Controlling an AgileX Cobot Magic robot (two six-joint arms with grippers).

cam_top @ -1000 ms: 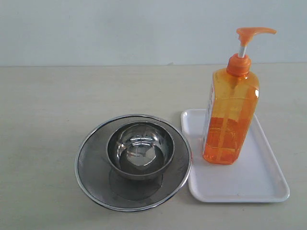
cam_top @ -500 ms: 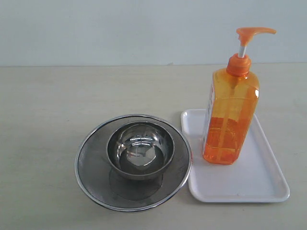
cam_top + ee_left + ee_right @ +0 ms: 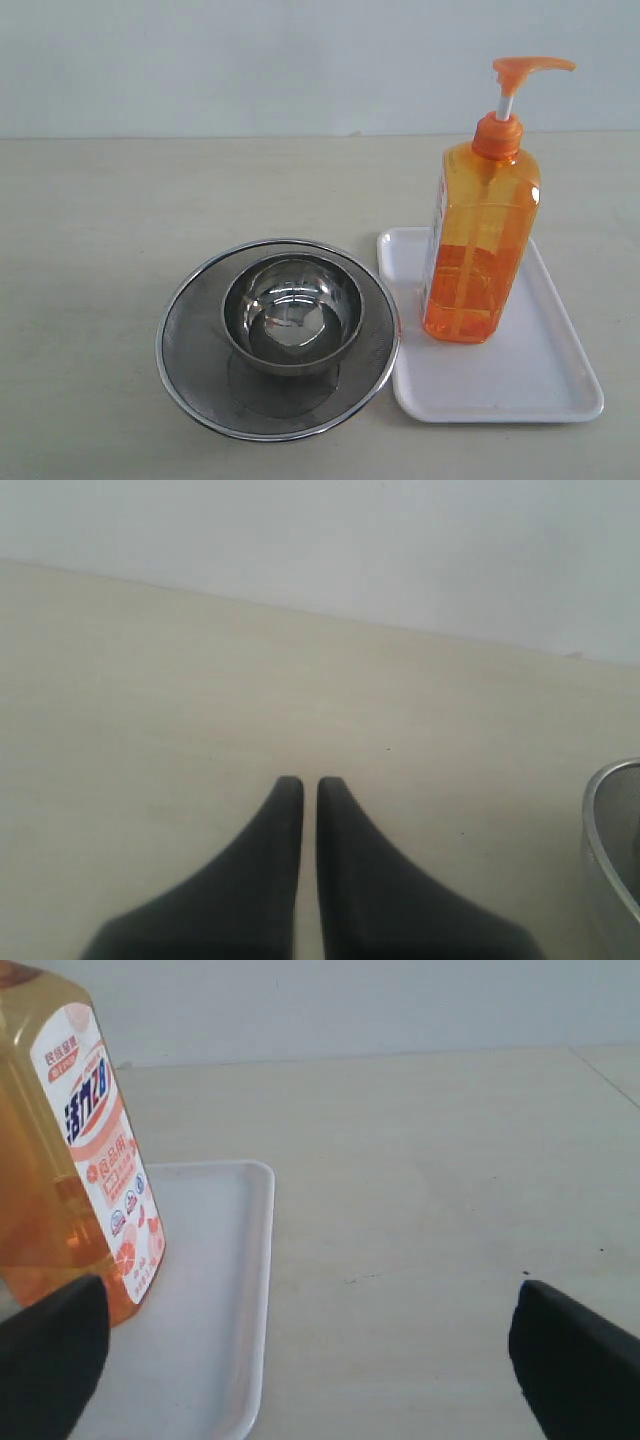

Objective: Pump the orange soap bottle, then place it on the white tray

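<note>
The orange soap bottle stands upright on the white tray, near the tray's far left corner, its pump head raised. The right wrist view shows the bottle with its white-orange label and the tray beside it. My right gripper is open wide, its two dark fingers apart, holding nothing, a short way from the bottle. My left gripper is shut over bare tabletop with nothing between its fingers. Neither gripper shows in the exterior view.
A round steel mesh strainer with a steel bowl inside sits left of the tray, almost touching it. Its rim shows at the edge of the left wrist view. A pale wall runs along the table's far edge.
</note>
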